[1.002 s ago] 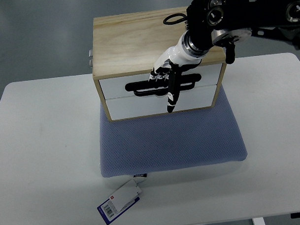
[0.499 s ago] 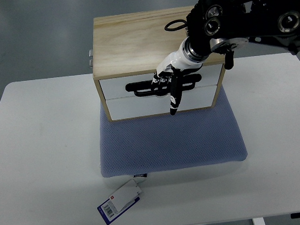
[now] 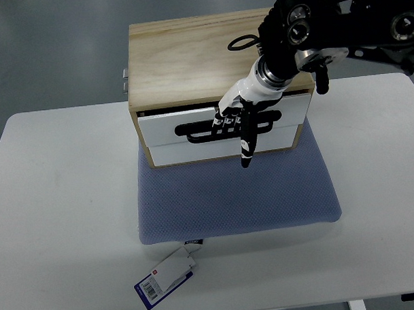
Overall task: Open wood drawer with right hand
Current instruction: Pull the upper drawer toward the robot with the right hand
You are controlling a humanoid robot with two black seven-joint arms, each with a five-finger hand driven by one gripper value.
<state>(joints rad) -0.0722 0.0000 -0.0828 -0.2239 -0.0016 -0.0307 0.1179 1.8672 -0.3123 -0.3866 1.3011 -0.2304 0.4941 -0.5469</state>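
A light wood box [image 3: 183, 57] with two white drawer fronts stands at the back of a blue-grey mat [image 3: 235, 195]. The upper drawer [image 3: 165, 126] is pulled out a little, its front standing forward of the box. It has a long black handle [image 3: 199, 130]. My right hand [image 3: 234, 123] comes down from the upper right over the box top. Its fingers [image 3: 224, 120] are curled on the handle, and one black-and-white finger [image 3: 246, 143] points down over the lower drawer [image 3: 193, 150]. The left arm does not show.
The mat lies on a white table [image 3: 59, 201]. A blue and white tag [image 3: 167, 275] hangs from the mat's front edge. A black cable loop [image 3: 242, 42] sticks out from my right wrist over the box top. A small metal fitting [image 3: 125, 79] sticks out at the box's left side.
The right hand has moved toward the front, drawing the upper drawer slightly out of the box. The handle and drawer front sit lower in the picture than before.
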